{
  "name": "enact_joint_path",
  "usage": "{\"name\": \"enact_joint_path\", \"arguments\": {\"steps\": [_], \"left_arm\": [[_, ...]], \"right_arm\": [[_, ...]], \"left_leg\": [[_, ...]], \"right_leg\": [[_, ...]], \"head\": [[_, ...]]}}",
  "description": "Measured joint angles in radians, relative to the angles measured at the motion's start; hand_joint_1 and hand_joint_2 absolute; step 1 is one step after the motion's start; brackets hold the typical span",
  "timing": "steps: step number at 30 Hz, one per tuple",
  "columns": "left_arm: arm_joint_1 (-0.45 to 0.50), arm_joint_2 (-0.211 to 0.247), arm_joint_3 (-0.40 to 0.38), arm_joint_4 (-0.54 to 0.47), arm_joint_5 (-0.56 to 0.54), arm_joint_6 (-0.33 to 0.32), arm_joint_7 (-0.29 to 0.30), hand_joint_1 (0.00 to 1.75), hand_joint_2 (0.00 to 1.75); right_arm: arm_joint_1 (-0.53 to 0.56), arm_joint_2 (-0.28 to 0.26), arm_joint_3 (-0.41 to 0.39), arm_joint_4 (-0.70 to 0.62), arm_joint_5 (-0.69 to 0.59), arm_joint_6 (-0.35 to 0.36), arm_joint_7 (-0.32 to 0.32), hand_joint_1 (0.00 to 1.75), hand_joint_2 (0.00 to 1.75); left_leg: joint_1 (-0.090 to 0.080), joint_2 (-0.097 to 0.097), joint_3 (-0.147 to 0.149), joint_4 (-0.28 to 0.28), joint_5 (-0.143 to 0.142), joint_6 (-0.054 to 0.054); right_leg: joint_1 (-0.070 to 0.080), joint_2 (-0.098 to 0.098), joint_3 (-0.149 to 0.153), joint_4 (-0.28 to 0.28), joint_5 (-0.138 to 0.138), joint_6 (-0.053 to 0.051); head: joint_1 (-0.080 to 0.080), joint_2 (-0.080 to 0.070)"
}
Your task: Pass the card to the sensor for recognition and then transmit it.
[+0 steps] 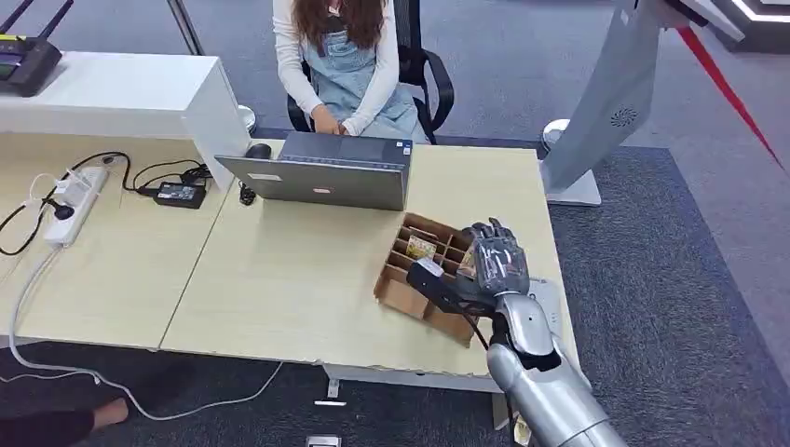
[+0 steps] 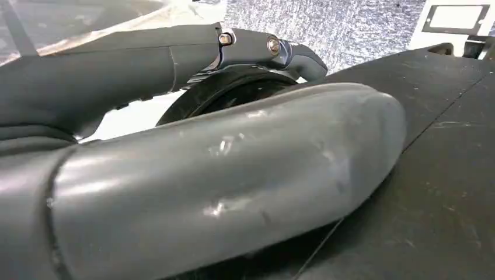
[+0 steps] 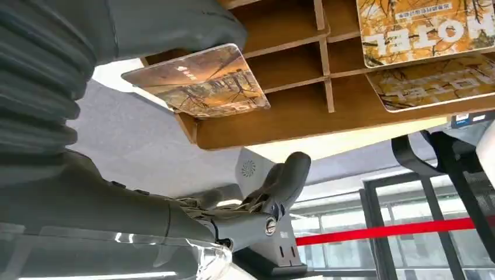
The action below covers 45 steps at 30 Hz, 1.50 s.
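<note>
At lower right of the head view, the right hand (image 1: 492, 265) hovers over the wooden divider box (image 1: 417, 279) on the table (image 1: 289, 270). A card (image 3: 201, 81) lies beside its thumb; whether it is gripped I cannot tell. More cards (image 3: 426, 26) sit in compartments. The left hand (image 2: 192, 175) looks empty, fingers parted.

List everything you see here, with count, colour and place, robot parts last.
Desk: one, light wood, centre.
Divided box: one, brown, desk's right part.
Hotel cards: at least three, orange-yellow, in the box; one next to the right hand.
Laptop: one, grey, open, far desk edge.
Power strip: one, white, left desk.
Adapter: one, black, beside laptop.
Router: one, black, white counter.
Person: one, seated behind laptop.
Kiosk: one, grey, right.
Right hand: over the box.
Left hand: grey, hanging.
</note>
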Motion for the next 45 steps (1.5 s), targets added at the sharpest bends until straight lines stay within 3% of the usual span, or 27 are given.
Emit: {"name": "enact_joint_path", "arguments": {"steps": [1,5,7,9,36,40,45], "left_arm": [[0.000,0.000,0.000,0.000,0.000,0.000,0.000,0.00,0.00],[0.000,0.000,0.000,0.000,0.000,-0.001,-0.003,0.00,0.00],[0.000,0.000,0.000,0.000,-0.002,-0.001,-0.004,0.00,0.00],[-0.001,0.000,0.000,0.000,-0.002,-0.001,-0.006,0.00,0.00],[-0.002,-0.001,0.000,0.000,-0.012,-0.004,-0.010,0.00,0.00],[-0.002,-0.001,0.000,0.000,-0.012,-0.004,-0.010,0.00,0.00],[-0.002,-0.002,0.000,0.000,-0.013,-0.004,-0.010,0.00,0.00]], "right_arm": [[0.000,0.000,0.000,0.000,0.000,0.000,0.000,0.79,1.75],[-0.001,0.000,0.000,0.000,0.000,-0.001,-0.003,1.38,1.75],[-0.002,0.001,0.000,0.004,0.000,-0.001,-0.003,1.50,1.75],[-0.002,0.001,0.000,0.004,0.000,-0.001,-0.003,1.75,1.75],[-0.013,0.005,0.000,0.009,-0.001,-0.008,-0.010,1.75,1.75],[-0.013,0.006,0.000,0.011,-0.001,-0.009,-0.012,1.61,1.75],[-0.013,0.009,0.000,0.014,-0.001,-0.016,-0.013,1.61,1.75]], "left_leg": [[0.000,0.000,0.000,0.000,0.000,0.000],[0.000,0.000,0.000,0.000,0.000,0.000],[0.000,0.000,0.000,0.000,0.000,0.000],[0.000,0.000,0.000,0.000,0.000,0.000],[0.000,0.000,0.000,0.000,0.000,0.000],[0.000,0.000,0.000,0.000,0.000,0.000],[0.000,0.000,0.000,0.000,0.000,0.000]], "right_leg": [[0.000,0.000,0.000,0.000,0.000,0.000],[0.000,0.000,0.000,0.000,0.000,0.000],[0.000,0.000,0.000,0.000,0.000,0.000],[0.000,0.000,0.000,0.000,0.000,0.000],[0.000,0.000,0.000,0.000,0.000,0.000],[0.000,0.000,0.000,0.000,0.000,0.000],[0.000,0.000,0.000,0.000,0.000,0.000]], "head": [[0.000,0.000],[0.000,0.000],[0.000,0.000],[0.000,0.000],[0.000,0.000],[0.000,0.000],[0.000,0.000]]}}
